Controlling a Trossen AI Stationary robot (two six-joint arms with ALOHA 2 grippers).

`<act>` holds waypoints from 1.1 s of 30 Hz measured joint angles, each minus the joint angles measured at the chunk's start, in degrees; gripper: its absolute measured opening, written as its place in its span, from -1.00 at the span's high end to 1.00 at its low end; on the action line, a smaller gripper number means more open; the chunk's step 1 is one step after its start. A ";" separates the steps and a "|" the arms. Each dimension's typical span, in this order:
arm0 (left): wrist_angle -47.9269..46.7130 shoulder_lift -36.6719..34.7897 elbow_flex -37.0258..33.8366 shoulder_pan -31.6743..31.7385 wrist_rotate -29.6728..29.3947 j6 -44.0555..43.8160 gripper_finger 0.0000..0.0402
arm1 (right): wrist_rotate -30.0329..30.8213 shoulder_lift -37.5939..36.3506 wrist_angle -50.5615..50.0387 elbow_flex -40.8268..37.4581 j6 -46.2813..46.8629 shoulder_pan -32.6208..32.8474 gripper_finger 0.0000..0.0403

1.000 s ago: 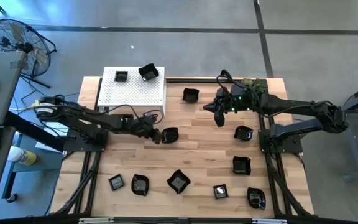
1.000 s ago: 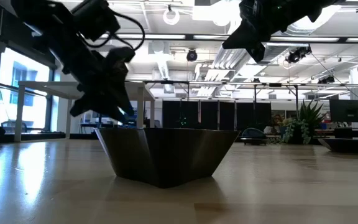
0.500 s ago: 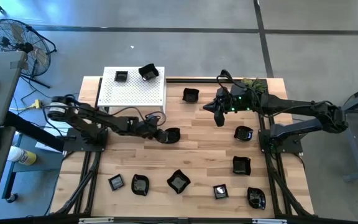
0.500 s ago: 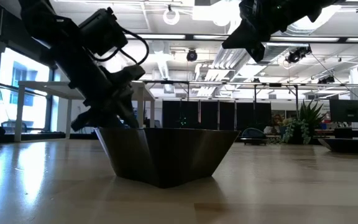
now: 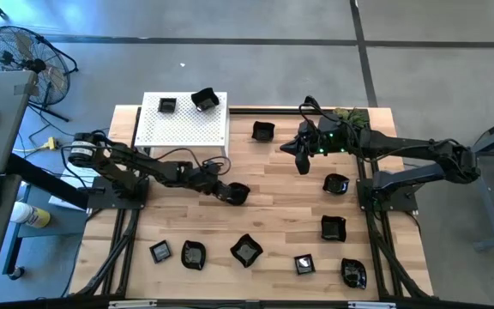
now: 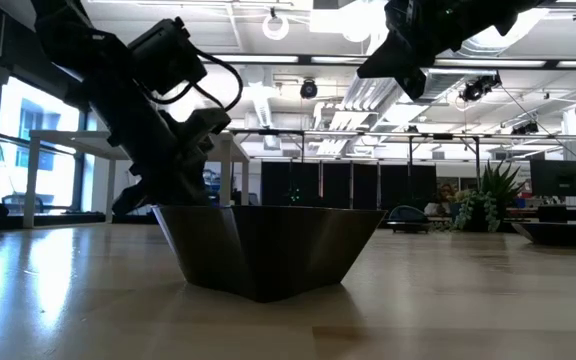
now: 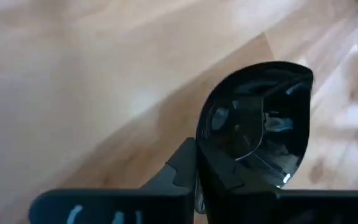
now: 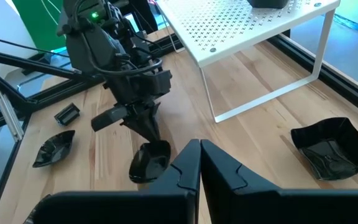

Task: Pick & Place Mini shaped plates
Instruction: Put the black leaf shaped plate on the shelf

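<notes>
Several small glossy black mini shaped plates lie on the wooden table (image 5: pixel 273 184). My left gripper (image 5: pixel 226 194) is shut on a rounded one (image 5: pixel 239 194) near the table's middle, below the white perforated stand (image 5: pixel 183 127). That plate (image 7: pixel 257 121) is right of the middle in the left wrist view, and the right wrist view shows it (image 8: pixel 149 163) resting on the wood under the left gripper (image 8: pixel 145 134). My right gripper (image 5: pixel 300 163) hangs shut above the table's far right part, holding nothing. My left gripper pinches the rounded plate's rim (image 7: pixel 202 155) on the side toward the table's left. One finger (image 7: pixel 180 167) is outside the wall and the other appears to be inside the bowl. The fingers slant down from the table's left. The plate's base sits on the table.
Two plates (image 5: pixel 168 105) (image 5: pixel 204 99) sit on the stand. Others lie along the near edge (image 5: pixel 193 255) (image 5: pixel 246 250) (image 5: pixel 304 264) and on the right (image 5: pixel 336 184) (image 5: pixel 333 227) (image 5: pixel 263 131). One plate (image 6: pixel 268 250) stands close before the low camera.
My left gripper has come down and a little toward the table's right onto the rounded plate, and its fingers have shut on the plate's rim. The plate stays on the table. The right arm has kept still.
</notes>
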 joint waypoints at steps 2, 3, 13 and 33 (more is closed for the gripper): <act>0.01 0.00 0.51 0.00 1.60 0.03 0.95 | 0.00 -0.01 -0.01 0.00 0.01 0.00 0.97; -0.01 0.00 0.86 0.00 1.72 0.05 0.95 | 0.00 -0.01 -0.01 0.00 -0.02 0.00 0.97; -1.16 0.00 4.84 0.00 -0.29 3.29 0.88 | 0.00 0.01 -0.01 0.00 -0.07 0.00 0.97; -5.53 1.48 6.52 0.00 -1.24 6.26 0.47 | 0.00 0.01 -0.01 0.00 -0.53 0.02 0.97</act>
